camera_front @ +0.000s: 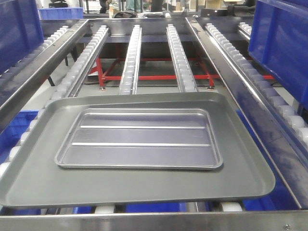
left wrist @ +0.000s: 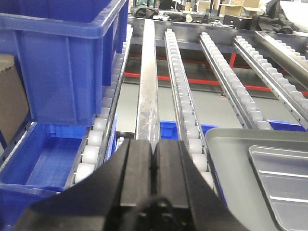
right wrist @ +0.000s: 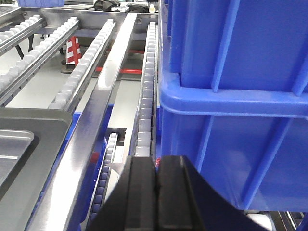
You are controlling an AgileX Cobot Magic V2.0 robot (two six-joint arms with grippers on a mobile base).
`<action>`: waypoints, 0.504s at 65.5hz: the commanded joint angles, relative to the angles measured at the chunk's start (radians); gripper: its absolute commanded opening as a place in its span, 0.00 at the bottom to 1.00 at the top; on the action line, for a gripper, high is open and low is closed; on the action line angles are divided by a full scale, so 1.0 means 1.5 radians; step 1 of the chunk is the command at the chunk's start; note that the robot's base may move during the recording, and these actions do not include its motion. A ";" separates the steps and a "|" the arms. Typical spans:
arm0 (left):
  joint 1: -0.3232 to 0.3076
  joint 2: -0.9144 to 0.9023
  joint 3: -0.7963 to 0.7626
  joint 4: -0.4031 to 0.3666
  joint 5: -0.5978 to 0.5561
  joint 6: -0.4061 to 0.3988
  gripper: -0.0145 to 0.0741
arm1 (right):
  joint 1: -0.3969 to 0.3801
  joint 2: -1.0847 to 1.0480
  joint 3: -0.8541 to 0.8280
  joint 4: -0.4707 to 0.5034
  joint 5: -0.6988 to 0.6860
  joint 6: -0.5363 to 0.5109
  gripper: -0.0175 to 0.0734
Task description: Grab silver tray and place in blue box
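The silver tray [camera_front: 139, 140], shiny with two long ridges, lies inside a larger dull-grey tray [camera_front: 144, 187] on the roller rails at the near end. Its edge also shows in the left wrist view [left wrist: 284, 183] and the right wrist view [right wrist: 12, 149]. A blue box [right wrist: 231, 96] with slanted ribs and a thick rim stands right of my right gripper [right wrist: 156, 159]. Another blue box [left wrist: 62, 62] stands left of my left gripper [left wrist: 154, 143]. Both grippers are shut and empty, hovering over the side rails, apart from the tray. Neither shows in the front view.
Roller rails [camera_front: 130, 62] run away from me, with open gaps down to a red frame [camera_front: 154, 77]. Steel guide rails [left wrist: 147, 86] flank the lane. More blue crates [left wrist: 43, 159] sit on the level below. The blue boxes show at both sides of the front view [camera_front: 284, 43].
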 commanded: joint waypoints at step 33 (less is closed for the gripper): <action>0.002 -0.012 -0.001 -0.008 -0.063 0.001 0.06 | -0.005 -0.013 0.002 -0.001 -0.068 -0.007 0.25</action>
